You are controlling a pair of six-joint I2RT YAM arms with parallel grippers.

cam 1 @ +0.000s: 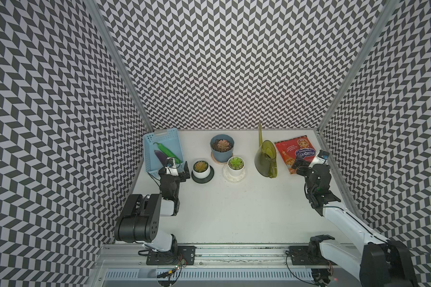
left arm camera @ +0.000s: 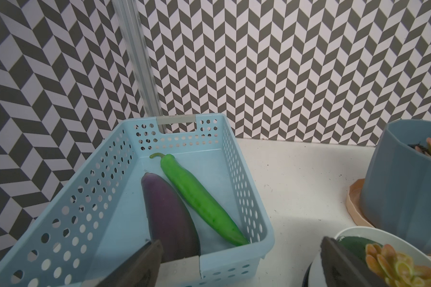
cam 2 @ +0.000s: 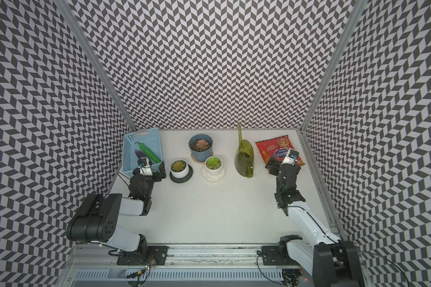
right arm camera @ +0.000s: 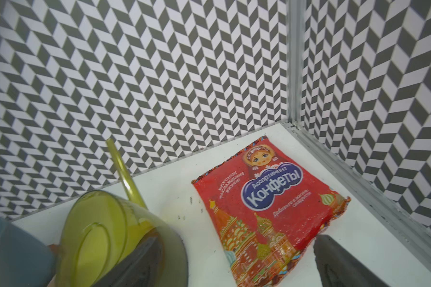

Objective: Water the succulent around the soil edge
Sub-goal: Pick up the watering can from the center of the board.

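Succulents, three, potted, mid-table toward the far wall: blue pot (cam 1: 222, 149) farthest, white pot on dark saucer (cam 1: 201, 171) near-left of it, white pot on white saucer (cam 1: 236, 167) just near-right; which one is meant cannot be told. Watering can (cam 1: 266, 159) upright to their right, ungripped; left gripper (left arm camera: 241, 241) and right gripper (right arm camera: 237, 241) both spread wide, holding nothing. Risks: a loose hold on the can's near handle would let it swing, wetting a rosette; its long spout could knock a neighbouring pot; water level unclear, handle cut off in the right wrist view.

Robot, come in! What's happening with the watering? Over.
Left gripper, right gripper: open, empty. Watering can upright, not picked up. Candy bag under right gripper; watering can between it and nearest succulent.
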